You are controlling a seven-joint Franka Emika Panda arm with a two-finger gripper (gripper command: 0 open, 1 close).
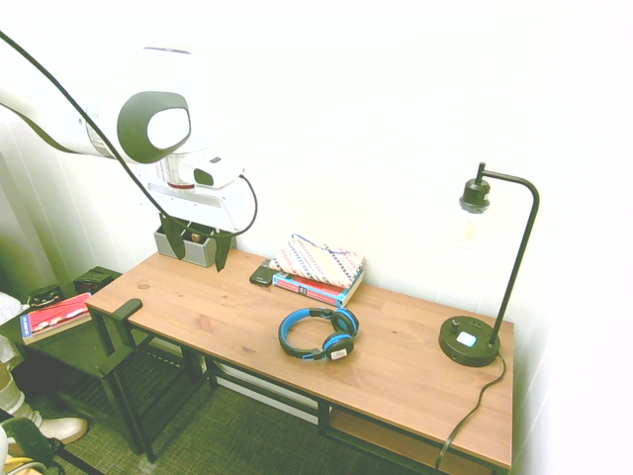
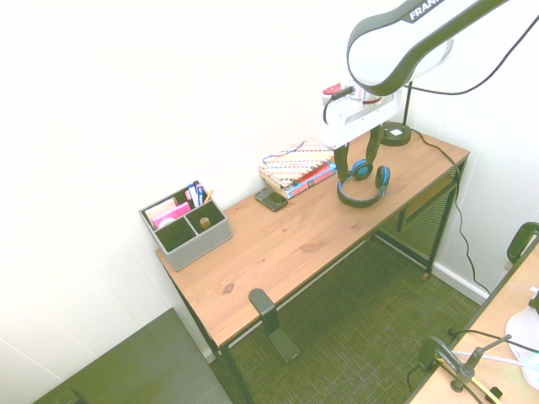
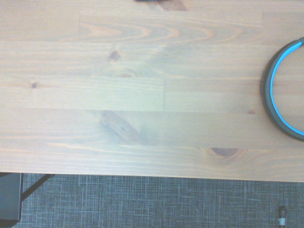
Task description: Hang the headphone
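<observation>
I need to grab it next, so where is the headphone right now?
In the first exterior view the headphone lies flat near the middle of the wooden desk, just in front of the stacked books and left of the black desk lamp.

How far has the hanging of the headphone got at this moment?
Nothing looks done yet. The headphone lies flat on the wooden desk, in front of the stack of books. The end effector hangs open and empty above the desk, apart from the headphone, pointing down. A black hook sticks up at the desk's front edge, possibly the hanger. Left: reach, grasp, lift and hang.
</observation>
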